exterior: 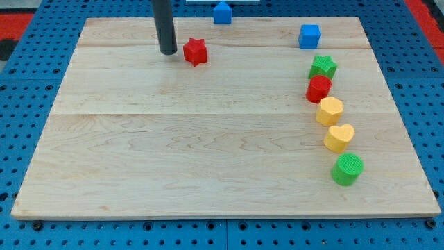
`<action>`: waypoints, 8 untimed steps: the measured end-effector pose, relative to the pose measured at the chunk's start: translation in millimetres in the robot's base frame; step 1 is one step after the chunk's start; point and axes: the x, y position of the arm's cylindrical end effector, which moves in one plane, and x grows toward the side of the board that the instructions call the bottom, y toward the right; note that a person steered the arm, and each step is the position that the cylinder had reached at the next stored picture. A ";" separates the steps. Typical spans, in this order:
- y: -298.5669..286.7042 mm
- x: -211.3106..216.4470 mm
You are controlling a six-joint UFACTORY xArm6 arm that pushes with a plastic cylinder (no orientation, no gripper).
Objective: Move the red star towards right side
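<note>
My tip (168, 52) rests on the board (208, 167) near its top edge, left of centre, just to the view's left of the red star (195, 52), with a thin gap between them. The tip is a bare rod that holds nothing. A blue block (222, 12) sits at the top edge and a blue cube (309, 36) near the top right corner. Down the right side run a green star (322, 67), red cylinder (319, 89), yellow hexagon (329, 111), yellow heart (338, 137) and green cylinder (347, 169)
</note>
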 end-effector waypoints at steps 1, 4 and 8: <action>55.6 3.8; 98.8 -31.5; 135.7 16.7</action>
